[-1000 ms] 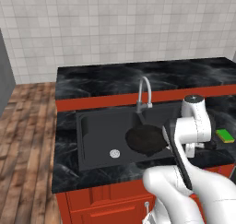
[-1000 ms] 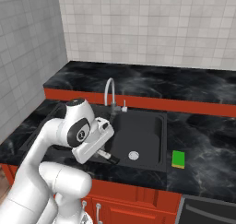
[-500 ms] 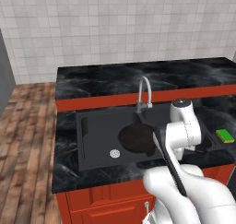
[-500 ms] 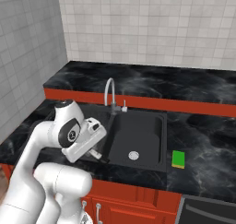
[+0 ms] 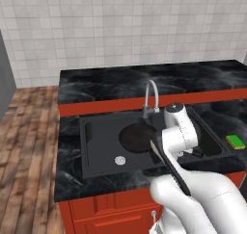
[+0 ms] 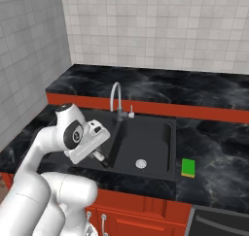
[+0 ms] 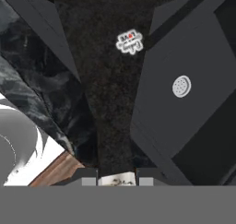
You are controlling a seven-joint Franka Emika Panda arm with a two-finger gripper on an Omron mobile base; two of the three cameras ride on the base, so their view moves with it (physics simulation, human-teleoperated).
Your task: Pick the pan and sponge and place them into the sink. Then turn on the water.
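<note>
The gripper is clamped on the pale tip of the pan's handle, jaws drawn in tight on either side of it. The pan hangs over the left basin of the sink, toward that basin's right side, its round body near the faucet base. Its long axis runs from the dark round body back along the handle to the hand, handle pointing mostly right and a little toward the front edge of the counter. The sponge lies on the counter just right of the sink's right rim, near the front edge, green face up.
</note>
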